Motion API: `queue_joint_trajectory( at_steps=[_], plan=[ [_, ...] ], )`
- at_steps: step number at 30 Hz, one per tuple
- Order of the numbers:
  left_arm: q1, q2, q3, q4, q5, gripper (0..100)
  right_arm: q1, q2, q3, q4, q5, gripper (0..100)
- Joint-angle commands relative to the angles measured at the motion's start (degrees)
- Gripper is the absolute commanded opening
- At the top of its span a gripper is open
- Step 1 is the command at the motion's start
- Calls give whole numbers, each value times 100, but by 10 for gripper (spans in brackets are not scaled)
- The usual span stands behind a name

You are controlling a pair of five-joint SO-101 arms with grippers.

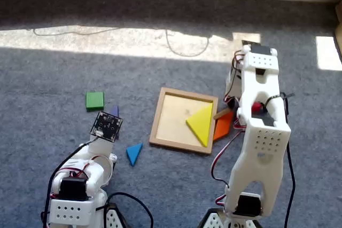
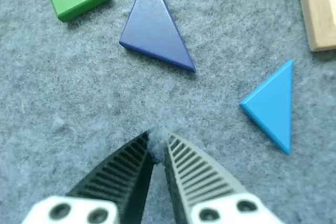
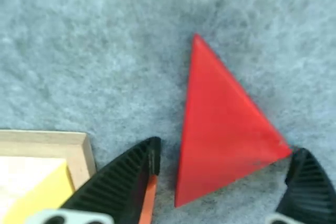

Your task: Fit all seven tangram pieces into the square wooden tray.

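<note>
On a grey, felt-like carpet [image 1: 53,78], crossed at the far side by a band of sunlight in which a thin cable [image 1: 176,46] is laid, a square wooden tray [image 1: 157,117] is seen from the high view, turned slightly askew. A flat yellow triangle [image 1: 200,123] is lodged inside it toward its right side, and an orange piece [image 1: 223,127] is set just beside its outer right edge. A green square [image 1: 95,100] and a blue triangle [image 1: 134,153] are scattered on the carpet to the tray's left.

In the left wrist view, the left gripper [image 2: 158,140] is shown closed over bare carpet, its ribbed fingers met at the tips with nothing between. A navy triangle [image 2: 155,30] is placed between the green square and the blue triangle.

In the right wrist view, the right gripper [image 3: 227,156] is spread wide, and a matte red triangle [image 3: 220,119] is flanked by its fingers, near the tray's corner.
</note>
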State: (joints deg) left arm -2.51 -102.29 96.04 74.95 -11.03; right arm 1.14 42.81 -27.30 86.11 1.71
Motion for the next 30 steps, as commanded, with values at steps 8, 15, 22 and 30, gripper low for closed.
queue_joint_trajectory(
  at_steps=[8, 15, 22, 30],
  plan=[
    [-66, -66, 119, 18, 9, 6, 31, -101, -268, -66, 387, 253],
    [-66, -66, 119, 18, 9, 6, 189, -127, -286, -84, 378, 257],
    [-66, -66, 119, 18, 9, 6, 180, -75, -927, -66, 369, 382],
    [-66, -66, 119, 18, 9, 6, -110, -57, -927, -119, 404, 394]
  ],
)
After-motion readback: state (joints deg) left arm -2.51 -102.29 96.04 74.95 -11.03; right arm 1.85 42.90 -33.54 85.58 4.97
